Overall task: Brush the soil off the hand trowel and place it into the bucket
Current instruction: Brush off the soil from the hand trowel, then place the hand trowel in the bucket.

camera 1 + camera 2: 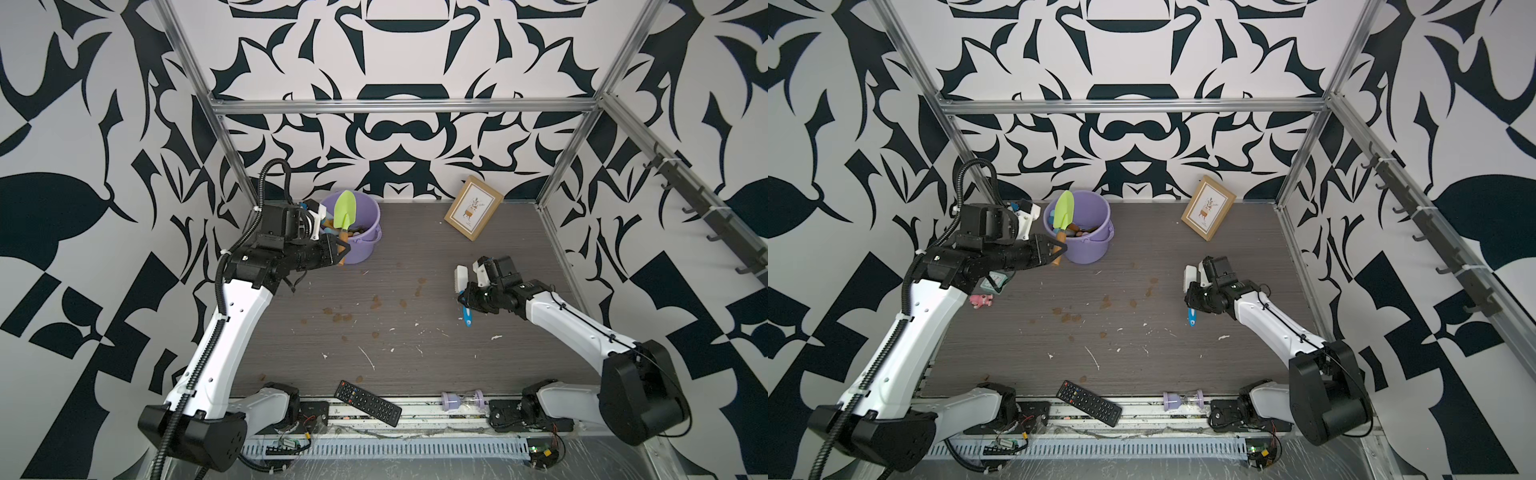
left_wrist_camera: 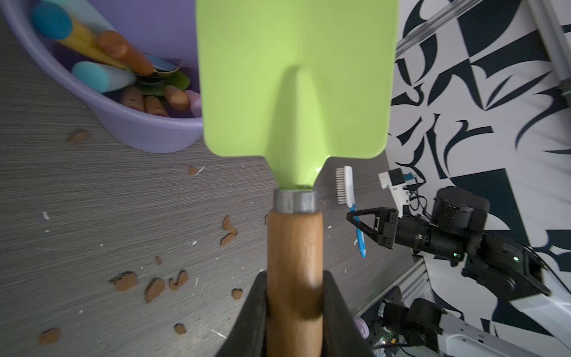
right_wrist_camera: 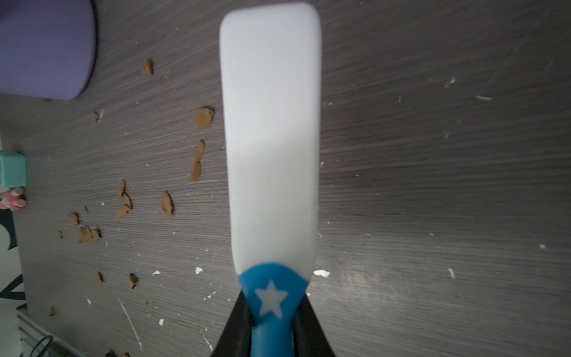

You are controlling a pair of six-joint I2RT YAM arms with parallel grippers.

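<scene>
Soil (image 1: 337, 318) crumbs lie scattered mid-frame on the table (image 1: 498, 257). Right of them, our right jaws are clamped on the brush (image 1: 461, 279). Farther back, upper left, our left jaws grip the trowel (image 1: 344, 210) by its handle, green blade over the bucket (image 1: 365, 249).

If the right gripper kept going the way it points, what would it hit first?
Probably the grey tabletop: the right gripper, shut on the brush, angles downward, and its wrist view shows table all around the brush. Exact spot unclear.
</scene>
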